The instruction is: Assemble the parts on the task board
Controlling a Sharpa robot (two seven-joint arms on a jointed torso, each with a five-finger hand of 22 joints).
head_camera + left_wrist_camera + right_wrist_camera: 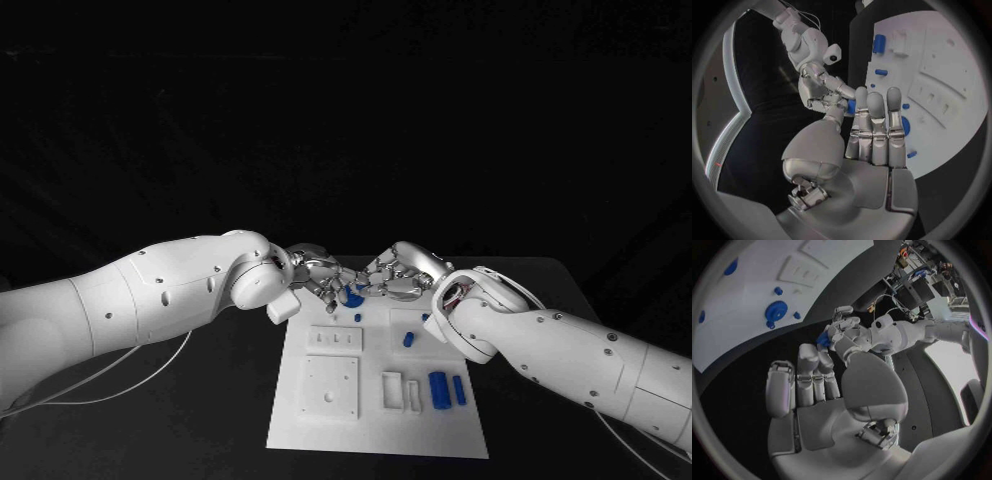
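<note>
- The left hand is reaching in over the far edge of the board, and in the left wrist view its fingers are standing straight and side by side with nothing between them, but it is nearly closed.
- A small blue part is sitting between the two hands at the far end of the board; in the right wrist view it is showing at the fingertips of the left hand, while in the left wrist view it is showing against the right hand. I cannot tell which hand is actually holding it.
- A blue gear is lying flat on the board near its far edge, with small blue pegs just beside it.
- Two blue cylinders are lying side by side on the near right part of the board, and another short blue piece is lying further up.
- The right hand is meeting the left over the far edge, its fingers curling toward the blue part; in its own wrist view the hand is showing fingers held close together and upright. Whether they are gripping the part I cannot tell.
</note>
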